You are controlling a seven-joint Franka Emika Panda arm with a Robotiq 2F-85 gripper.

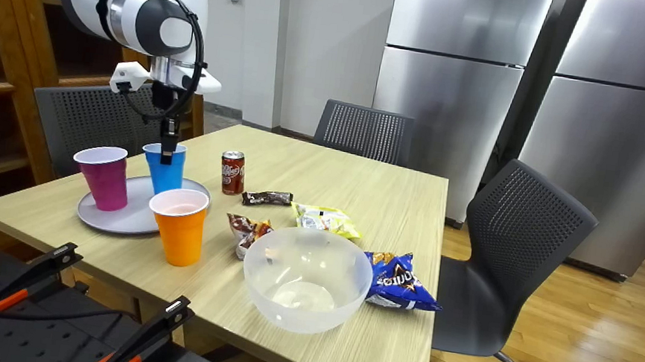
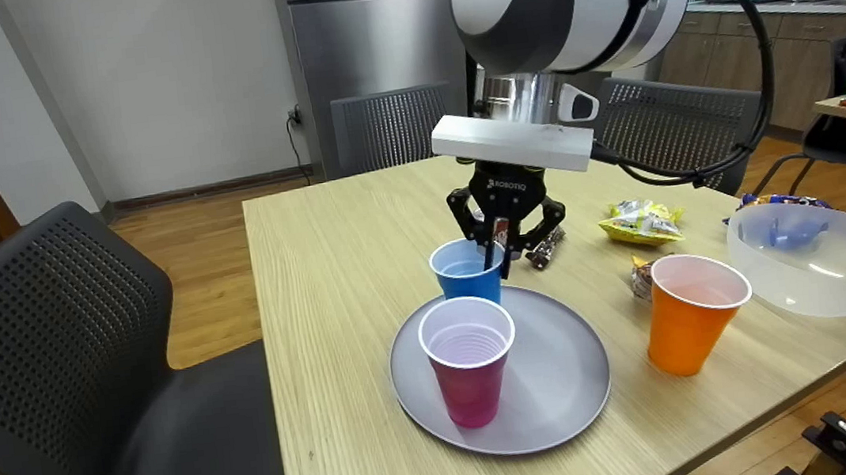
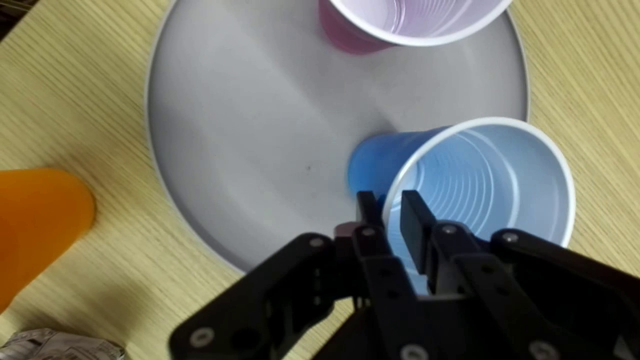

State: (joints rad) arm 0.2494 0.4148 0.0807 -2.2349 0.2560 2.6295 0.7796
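A blue cup (image 1: 165, 178) stands upright on a grey plate (image 1: 141, 203) in both exterior views. My gripper (image 2: 498, 265) points down at the cup's rim. In the wrist view, the jaws of the gripper (image 3: 391, 202) stand a small gap apart, with the rim of the blue cup (image 3: 500, 165) between them. One finger is inside the cup, the other outside, and a gap shows between the inner finger and the cup wall. A magenta cup (image 2: 471, 383) shares the plate. Off the plate, on the table, is an orange cup (image 1: 178, 231).
Past the plate are a soda can (image 1: 232, 174), a dark wrapped bar (image 1: 267, 199), a yellow bag (image 1: 327, 221) and a brown bag (image 1: 246, 236). A translucent bowl (image 1: 304, 294) sits beside a blue chip bag (image 1: 402, 284). Chairs surround the table.
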